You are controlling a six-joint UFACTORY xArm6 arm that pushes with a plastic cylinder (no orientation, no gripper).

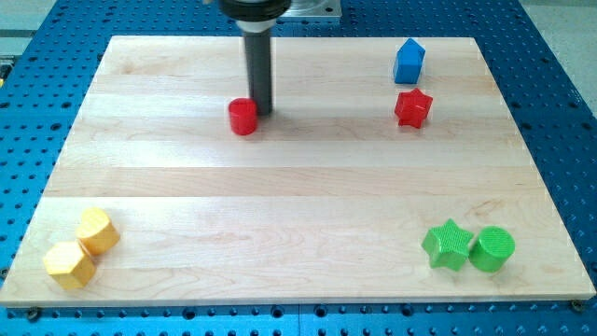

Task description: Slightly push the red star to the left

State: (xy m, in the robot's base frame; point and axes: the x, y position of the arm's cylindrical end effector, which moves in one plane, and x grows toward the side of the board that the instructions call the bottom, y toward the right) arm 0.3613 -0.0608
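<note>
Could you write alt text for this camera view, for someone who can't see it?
A dark rod's tip touches a red cylinder near the wooden board's top, far left of the red star below a blue block. Two yellow blocks sit bottom left; a green star and green cylinder bottom right.

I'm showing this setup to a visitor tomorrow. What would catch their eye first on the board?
Probably the dark rod dropping in from the view's top, my tip right beside the red cylinder, on its right. Next, the red star sits far off at the view's right, just below the blue block, untouched.
</note>
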